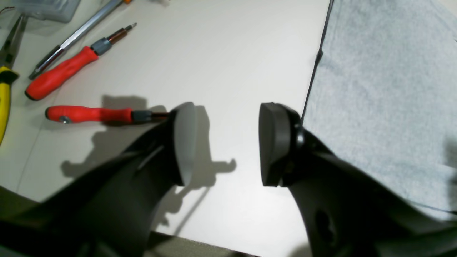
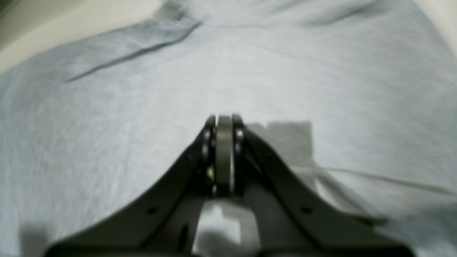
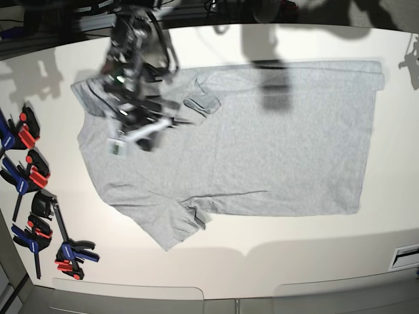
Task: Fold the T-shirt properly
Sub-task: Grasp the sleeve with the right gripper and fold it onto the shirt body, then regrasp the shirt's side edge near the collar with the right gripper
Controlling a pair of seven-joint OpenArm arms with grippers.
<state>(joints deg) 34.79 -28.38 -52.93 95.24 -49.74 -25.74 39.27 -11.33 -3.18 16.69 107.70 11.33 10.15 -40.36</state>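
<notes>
Grey cotton filled the right wrist view: the right gripper [image 2: 224,119] moved over the shirt [image 2: 142,107], its jaws pressed together with nothing seen between them, only a pale pad face showing edge-on. Whether the tips touched the cloth could not be told through the blur. In the base view that arm [image 3: 134,85] hung over the collar end, beside a sleeve, with the shirt [image 3: 262,150] spread across the table [image 3: 229,261].

Further out, the left gripper [image 1: 226,142] stood part open and empty over bare tabletop, just beside the shirt's edge [image 1: 375,89]. Two red screwdrivers [image 1: 60,73] and yellow-handled pliers [image 1: 4,100] lay beyond its left pad, and this arm could not be picked out in the base view.

The risks, as I judged them: jaws already shut would slide over the fabric instead of pinching it, so a lift that way would probably take nothing or drag a ridge into the flat panel. The folded bit at the collar [image 3: 201,103] and the creased near sleeve [image 3: 177,226] would likely get trapped inside any fold made before smoothing. A low left-arm sweep might knock the tools. The clamps [image 3: 29,173] at the left table edge lay well apart from the shirt.
</notes>
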